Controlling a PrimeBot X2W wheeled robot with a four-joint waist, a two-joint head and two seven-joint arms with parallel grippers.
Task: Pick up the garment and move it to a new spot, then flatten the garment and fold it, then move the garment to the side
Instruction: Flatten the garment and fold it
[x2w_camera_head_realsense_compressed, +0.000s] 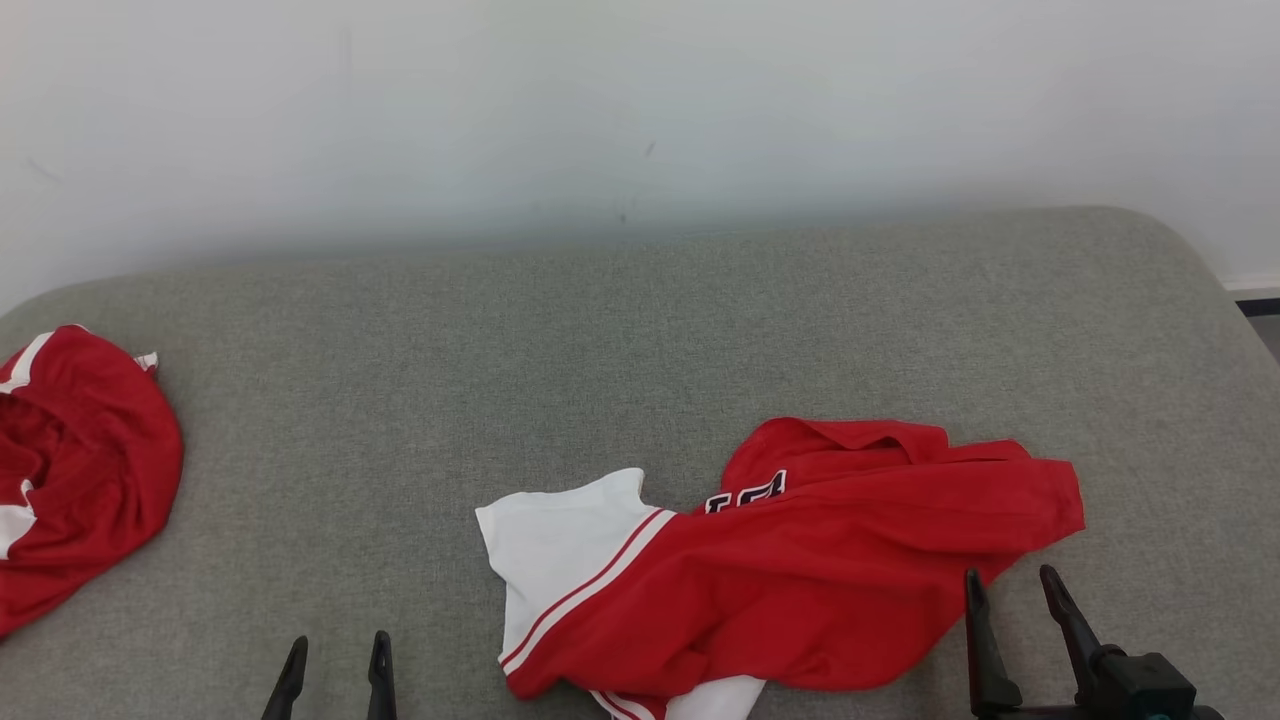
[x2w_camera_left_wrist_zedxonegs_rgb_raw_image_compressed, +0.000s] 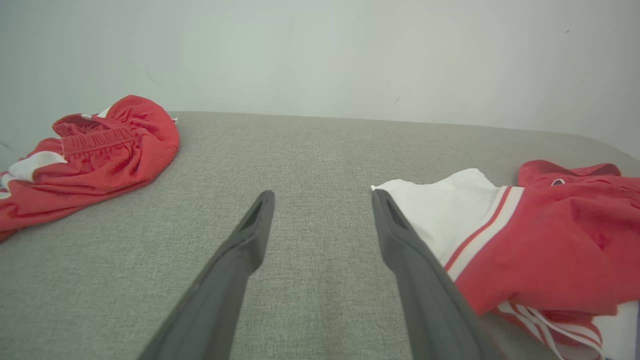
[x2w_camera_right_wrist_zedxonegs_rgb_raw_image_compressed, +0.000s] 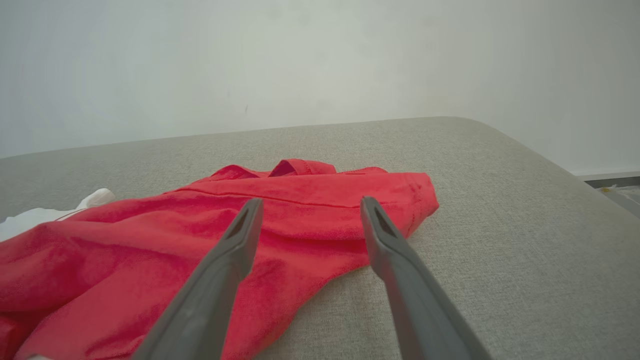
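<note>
The grey upholstered surface (x2w_camera_head_realsense_compressed: 640, 330) runs wide beneath the robot, backed along its far edge by a pale wall (x2w_camera_head_realsense_compressed: 640, 100), with its far right corner rounding off toward the floor. The red-and-white garment (x2w_camera_head_realsense_compressed: 800, 590) lies crumpled by the near edge, right of the middle, its white sleeve panel pointing toward the left edge and its red hem toward the right. A second red garment (x2w_camera_head_realsense_compressed: 80, 470) is bunched at the left edge, well apart from the first (probably not the one meant, since neither arm is near it).

The right gripper (x2w_camera_head_realsense_compressed: 1010, 575) stands just beside the red hem, jaws apart and holding nothing. The left gripper (x2w_camera_head_realsense_compressed: 340, 645) sits near the white sleeve, also spread and empty.

This looks like the first step, the pick-up, not yet begun. The next move likely calls for each gripper to close on a bit of cloth: red hem on the right, white sleeve on the left.

The middle and far part of the surface are bare, the best room for laying it out; the right edge has less.
</note>
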